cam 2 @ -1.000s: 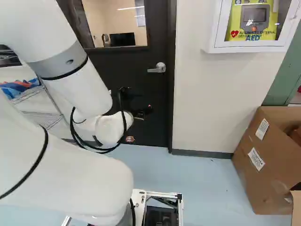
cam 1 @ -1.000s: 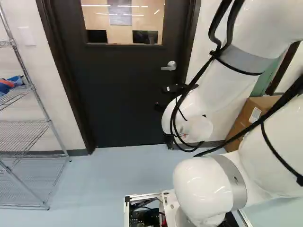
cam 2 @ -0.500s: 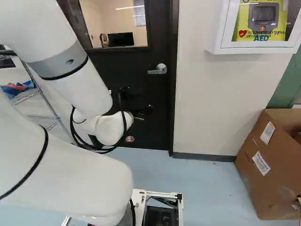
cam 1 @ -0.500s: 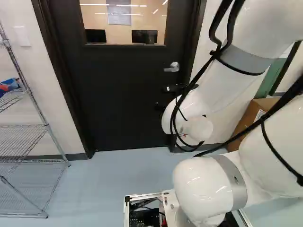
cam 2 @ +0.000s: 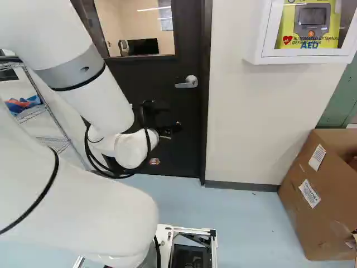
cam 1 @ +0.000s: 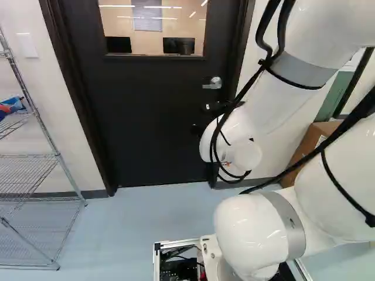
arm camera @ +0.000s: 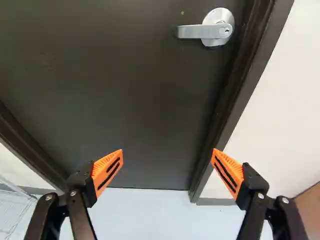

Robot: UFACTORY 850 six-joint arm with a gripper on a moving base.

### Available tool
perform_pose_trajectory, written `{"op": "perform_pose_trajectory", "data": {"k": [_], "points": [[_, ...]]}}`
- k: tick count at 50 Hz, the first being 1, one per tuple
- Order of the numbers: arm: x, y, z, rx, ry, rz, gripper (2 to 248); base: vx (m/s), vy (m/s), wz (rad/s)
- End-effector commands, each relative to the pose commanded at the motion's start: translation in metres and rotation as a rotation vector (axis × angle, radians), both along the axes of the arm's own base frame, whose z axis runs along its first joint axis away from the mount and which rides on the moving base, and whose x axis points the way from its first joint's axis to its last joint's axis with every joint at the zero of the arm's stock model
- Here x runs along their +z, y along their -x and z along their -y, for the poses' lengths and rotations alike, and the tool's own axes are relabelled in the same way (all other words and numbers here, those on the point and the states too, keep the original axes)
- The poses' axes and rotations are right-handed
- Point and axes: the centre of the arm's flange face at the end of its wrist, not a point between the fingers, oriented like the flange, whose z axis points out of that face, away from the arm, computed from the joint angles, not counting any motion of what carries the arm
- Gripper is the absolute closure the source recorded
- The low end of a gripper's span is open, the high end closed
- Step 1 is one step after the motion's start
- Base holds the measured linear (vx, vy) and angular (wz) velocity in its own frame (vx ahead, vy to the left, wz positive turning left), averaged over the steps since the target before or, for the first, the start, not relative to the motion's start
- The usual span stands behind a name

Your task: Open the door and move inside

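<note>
The far door [cam 1: 152,129] is shut — its handle [arm camera: 200,32] near the right edge, untouched. The gripper [arm camera: 167,154] has its jaws spread, empty; unlatching, opening and going inside all remain.

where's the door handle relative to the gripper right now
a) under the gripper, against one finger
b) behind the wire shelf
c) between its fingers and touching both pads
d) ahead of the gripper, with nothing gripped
d: in the wrist view the handle is on the closed door ahead of the gripper, whose fingers stand wide apart with nothing between them.
</note>
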Motion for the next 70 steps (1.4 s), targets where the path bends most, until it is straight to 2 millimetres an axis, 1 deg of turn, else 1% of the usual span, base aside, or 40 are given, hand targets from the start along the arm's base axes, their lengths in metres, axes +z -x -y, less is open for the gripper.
{"op": "perform_pose_trajectory", "data": {"k": [70], "points": [[0.075, -0.085, -0.001, 0.002, 0.000, 0.162, 3, 0.000, 0.000, 0.000]]}}
